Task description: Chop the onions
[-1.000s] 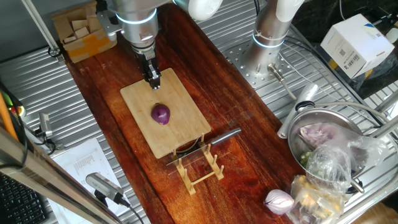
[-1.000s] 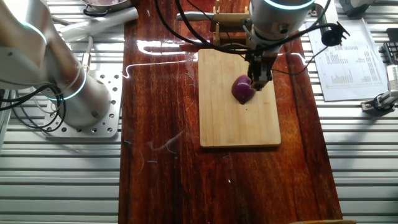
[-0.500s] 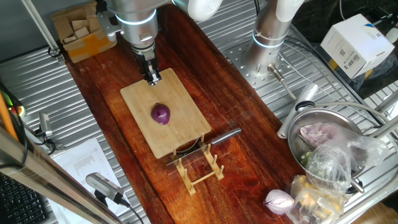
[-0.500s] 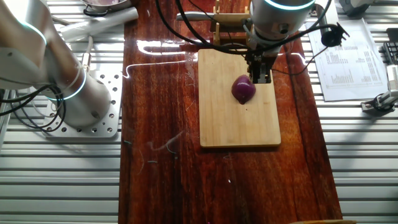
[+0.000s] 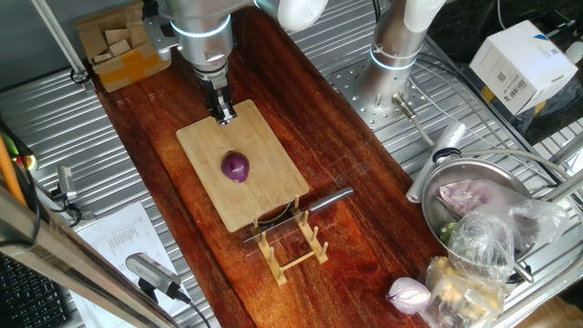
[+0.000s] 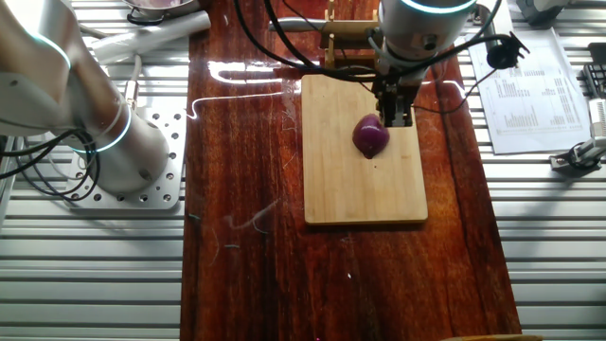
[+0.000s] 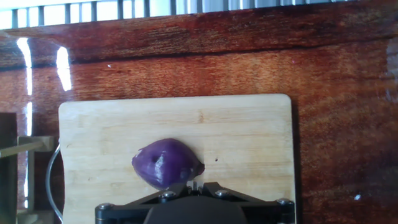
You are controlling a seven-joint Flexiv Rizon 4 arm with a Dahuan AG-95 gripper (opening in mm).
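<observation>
The small dark purple onion lies on the wooden cutting board. It also shows in the other fixed view and in the hand view. My gripper hangs above the board's far end, just beyond the onion and not touching it. It also shows in the other fixed view. In the hand view the gripper has its jaws together with nothing between them. A knife rests across a wooden rack at the board's near end.
A larger pale pink onion lies at the front right beside plastic bags and a metal bowl. A box of wooden blocks stands at the back left. A second arm's base stands at the back right.
My gripper has come down slightly and closed its jaws. The onion has not moved.
</observation>
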